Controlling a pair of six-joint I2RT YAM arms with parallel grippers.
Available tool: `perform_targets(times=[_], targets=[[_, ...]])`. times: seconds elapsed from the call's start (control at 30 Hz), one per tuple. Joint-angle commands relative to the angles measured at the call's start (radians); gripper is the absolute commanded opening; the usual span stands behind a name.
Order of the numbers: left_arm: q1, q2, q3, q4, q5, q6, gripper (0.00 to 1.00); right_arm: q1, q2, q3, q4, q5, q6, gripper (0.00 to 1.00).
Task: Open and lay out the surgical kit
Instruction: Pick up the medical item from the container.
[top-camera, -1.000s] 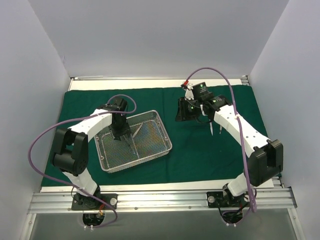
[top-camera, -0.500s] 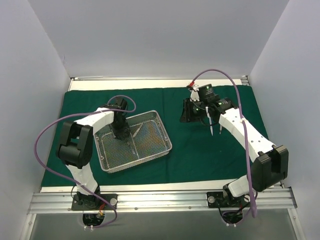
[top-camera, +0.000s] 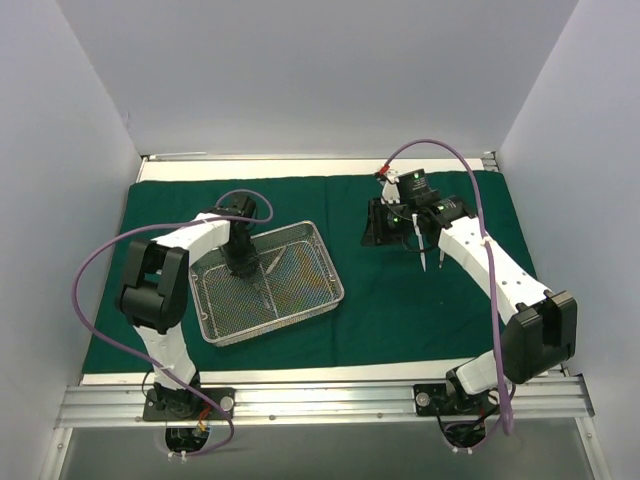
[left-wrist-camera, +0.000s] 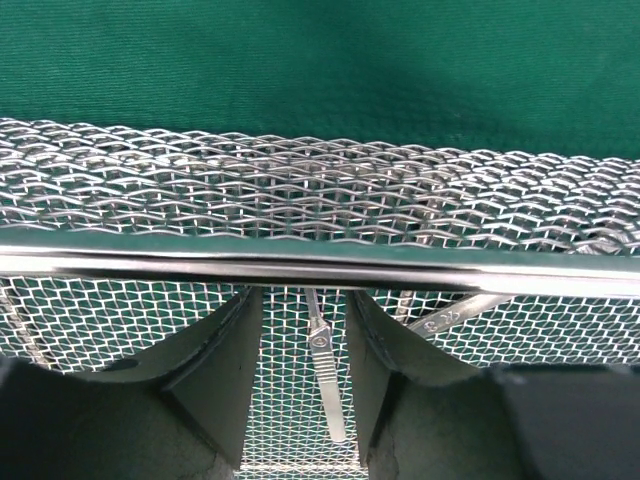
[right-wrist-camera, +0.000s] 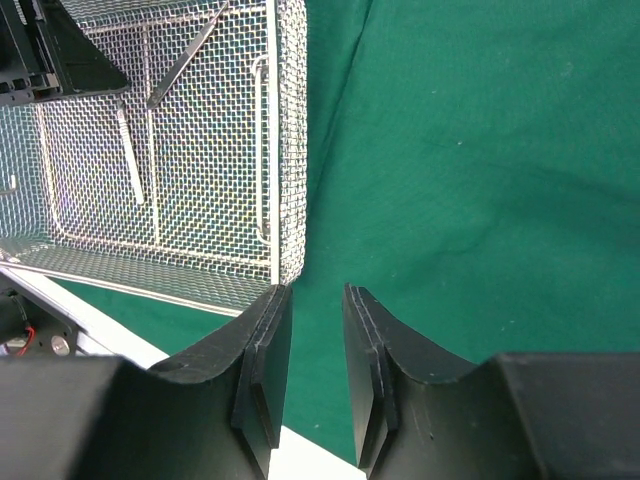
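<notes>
Since a second ago my left elbow has swung inward and those jaws have narrowed. Top view: my left gripper is down inside the mesh tray, centre-left on the green cloth; my right gripper hovers upper right. Left wrist: my fingers stand half-parted either side of a slim instrument, gripping nothing. Right wrist: narrow gap, empty, over cloth; tray upper left.

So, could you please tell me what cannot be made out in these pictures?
Top view: the left gripper covers whatever lies under it in the mesh tray; two instruments on the cloth are too small to identify.
Left wrist view: the tray rim hides the far end of the slim instrument between the fingers.
</notes>
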Motion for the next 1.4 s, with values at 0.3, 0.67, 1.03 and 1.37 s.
perform_targets(times=[0.3, 0.67, 1.03, 1.37], targets=[[-0.026, 0.177, -0.125, 0.157, 0.039, -0.078, 0.12, -0.010, -0.061, 0.048, -0.038, 0.018, -0.038, 0.27], [-0.026, 0.021, -0.116, 0.105, 0.002, -0.045, 0.02, -0.010, -0.092, 0.016, -0.022, 0.029, -0.026, 0.26], [-0.026, -0.180, -0.093, 0.025, 0.011, -0.011, 0.02, -0.005, -0.071, 0.029, -0.008, 0.014, -0.012, 0.26], [-0.026, -0.354, 0.028, -0.096, 0.054, 0.052, 0.02, 0.016, -0.029, 0.045, 0.018, -0.006, 0.015, 0.24]])
